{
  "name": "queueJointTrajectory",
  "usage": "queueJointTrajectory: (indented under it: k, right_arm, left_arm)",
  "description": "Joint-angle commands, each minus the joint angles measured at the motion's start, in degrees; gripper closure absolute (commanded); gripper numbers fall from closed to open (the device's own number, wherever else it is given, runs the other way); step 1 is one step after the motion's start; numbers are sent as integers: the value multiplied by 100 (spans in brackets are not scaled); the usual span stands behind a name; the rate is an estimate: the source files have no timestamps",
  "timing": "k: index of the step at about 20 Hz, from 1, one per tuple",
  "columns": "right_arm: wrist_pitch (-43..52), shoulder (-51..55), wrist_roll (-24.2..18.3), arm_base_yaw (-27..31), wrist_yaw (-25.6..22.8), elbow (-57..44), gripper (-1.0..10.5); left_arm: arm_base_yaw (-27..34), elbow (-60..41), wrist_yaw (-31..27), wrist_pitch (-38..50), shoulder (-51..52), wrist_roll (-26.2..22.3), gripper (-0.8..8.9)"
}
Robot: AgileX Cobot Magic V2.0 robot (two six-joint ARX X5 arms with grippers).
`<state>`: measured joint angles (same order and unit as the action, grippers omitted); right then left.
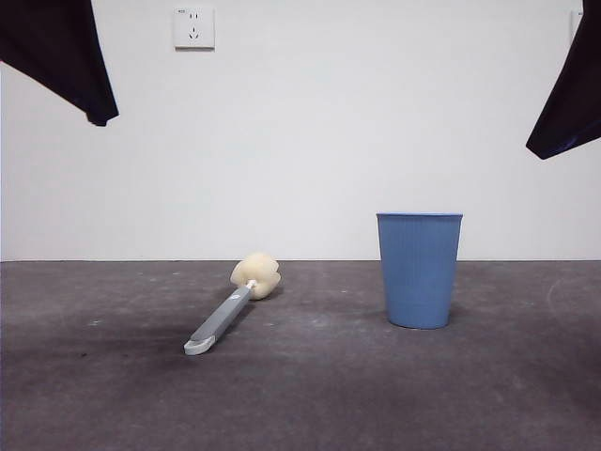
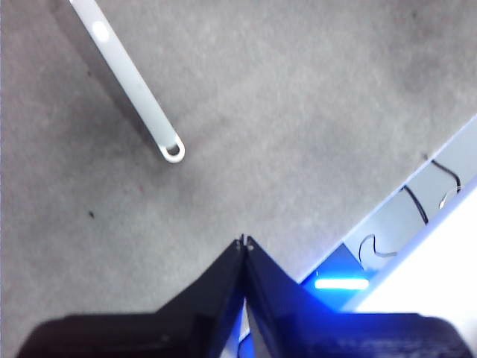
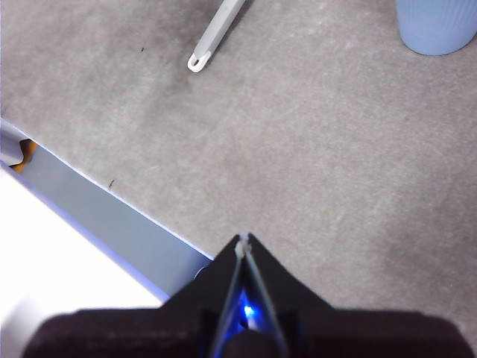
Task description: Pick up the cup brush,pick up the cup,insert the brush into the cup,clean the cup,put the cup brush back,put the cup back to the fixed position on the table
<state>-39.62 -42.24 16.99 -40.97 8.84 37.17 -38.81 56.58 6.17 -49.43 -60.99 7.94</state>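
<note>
both end effectors, left (image 2: 244, 242) and right (image 3: 244, 239), hover pressed together; unspread, they could knock the slim cup brush (image 1: 230, 307) or light cup (image 1: 419, 270) across the desk (image 1: 300, 395).

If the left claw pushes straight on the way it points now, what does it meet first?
Probably bare table. The shut left claw points past the cup brush, whose looped tip lies off to one side; depth is unclear.

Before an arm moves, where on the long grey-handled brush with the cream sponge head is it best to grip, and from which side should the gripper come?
Probably the middle of the slim grey handle of the cup brush, coming from above with the jaws across its width. It lies flat on the dark grey table, so the sides are free. The sponge head is soft and may give; the white looped tip is small.
</note>
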Motion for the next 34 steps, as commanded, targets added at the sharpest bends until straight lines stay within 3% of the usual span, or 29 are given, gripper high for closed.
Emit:
queueJointTrajectory:
  k: [1,7,11,14,18,21,28,34]
  right_arm:
    - [13,15,50,-11,-17,-26,946]
    - [13,15,52,-11,-20,-26,946]
    - [13,15,50,-9,-17,-26,946]
    - [11,15,52,-9,-17,-26,946]
    - [13,15,52,-9,-20,-26,946]
    - [13,15,52,-9,-17,-26,946]
    - [13,15,52,-9,-20,-26,946]
    - [13,15,52,-9,-17,-26,946]
  left_arm:
    - [-20,-37,-7,177,2,-66,817]
    - [195,-39,-175,721,323,-221,817]
    - [1095,-42,-146,2885,1047,-636,817]
    - [2028,-142,-96,3904,1670,-787,817]
    - [3239,-1357,-46,5180,2865,-859,817]
    - [3698,-2697,-533,5733,3827,-1064,817]
    - [3969,-5018,-608,5831,5368,-918,817]
    - [3969,-5624,-603,4972,6000,-599,817]
